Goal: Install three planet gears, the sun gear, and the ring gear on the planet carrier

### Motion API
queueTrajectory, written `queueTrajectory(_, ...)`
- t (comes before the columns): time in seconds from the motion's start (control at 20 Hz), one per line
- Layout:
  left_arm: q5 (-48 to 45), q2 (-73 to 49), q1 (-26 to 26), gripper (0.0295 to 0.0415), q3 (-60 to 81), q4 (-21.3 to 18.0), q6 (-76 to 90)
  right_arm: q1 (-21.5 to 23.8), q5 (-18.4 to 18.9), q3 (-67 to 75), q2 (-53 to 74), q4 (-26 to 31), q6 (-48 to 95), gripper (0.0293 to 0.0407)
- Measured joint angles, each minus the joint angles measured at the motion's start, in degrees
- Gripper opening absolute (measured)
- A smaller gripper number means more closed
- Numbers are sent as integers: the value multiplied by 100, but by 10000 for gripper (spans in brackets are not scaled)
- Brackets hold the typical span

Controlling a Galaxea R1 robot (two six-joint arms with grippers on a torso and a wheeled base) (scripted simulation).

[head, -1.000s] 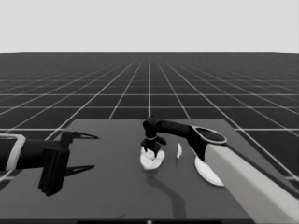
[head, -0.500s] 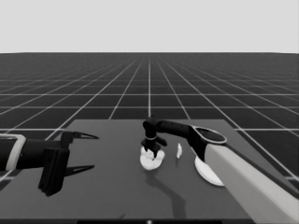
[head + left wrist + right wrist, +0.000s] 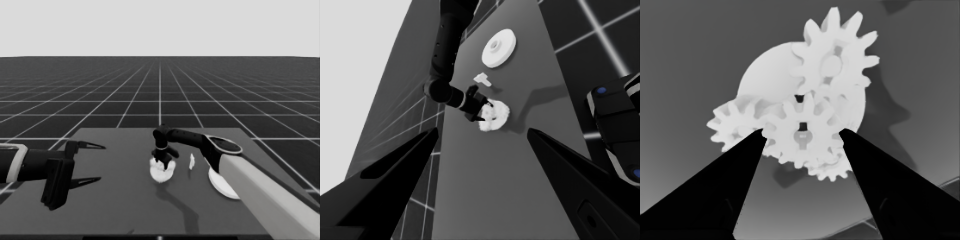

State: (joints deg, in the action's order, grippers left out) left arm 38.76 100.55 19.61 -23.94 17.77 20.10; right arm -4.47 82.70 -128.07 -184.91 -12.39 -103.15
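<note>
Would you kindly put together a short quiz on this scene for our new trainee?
1. True or false: the larger round part already covers the gears.
2. Which one is over the smaller round part: A, the left one, or B, the right gripper?
3. How many gears show on the smaller round part in the right wrist view?

Key: 1 false, it lies apart on the table; 2 B; 3 four.
</note>
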Motion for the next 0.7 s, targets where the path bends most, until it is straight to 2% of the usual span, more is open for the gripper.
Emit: queueTrajectory(0.7, 0, 0, 0, 385, 0, 0, 0, 0, 0, 0, 0, 0, -840, 310)
